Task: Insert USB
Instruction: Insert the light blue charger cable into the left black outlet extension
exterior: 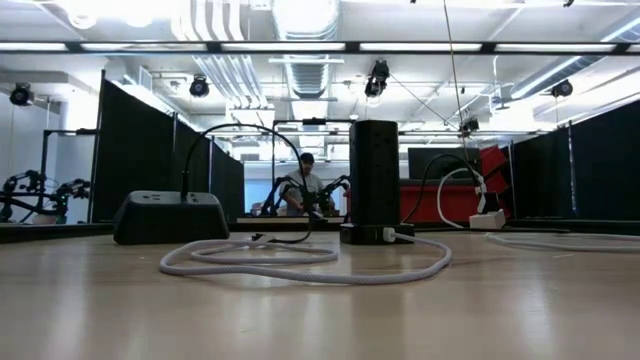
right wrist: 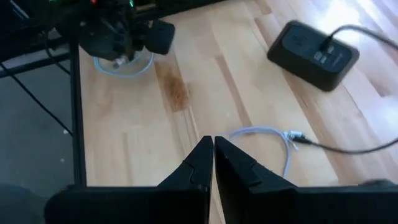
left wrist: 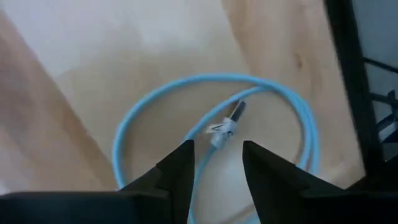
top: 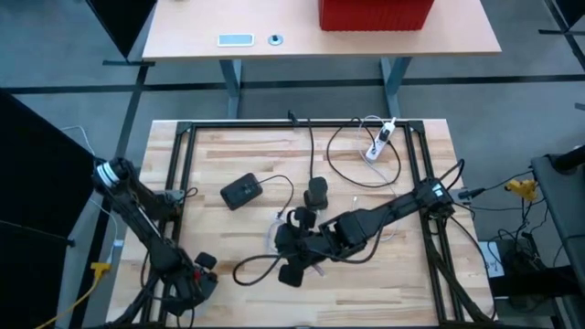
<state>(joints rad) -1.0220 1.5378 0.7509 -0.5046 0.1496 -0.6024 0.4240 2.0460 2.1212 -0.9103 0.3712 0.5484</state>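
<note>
– Where's the USB cable (left wrist: pixel 214 102)?
– Pale blue, coiled in a loop on the worktop (top: pixel 228 155) at the near left corner, its plug (left wrist: pixel 231 118) lying inside the loop. The left hand (left wrist: pixel 216 165) hovers over it, fingers parted, holding nothing.
– And around it?
– A black hub (right wrist: pixel 314 53) further right, a white cable (right wrist: pixel 273 140) between. The right hand (right wrist: pixel 213 163) is clenched, empty, mid-worktop.

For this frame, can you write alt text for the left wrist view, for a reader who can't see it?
The left gripper hangs open above a coiled light-blue cable on the wooden table, its two dark fingers straddling the cable's metal USB plug without touching it. A dark frame rail runs along one edge.
</note>
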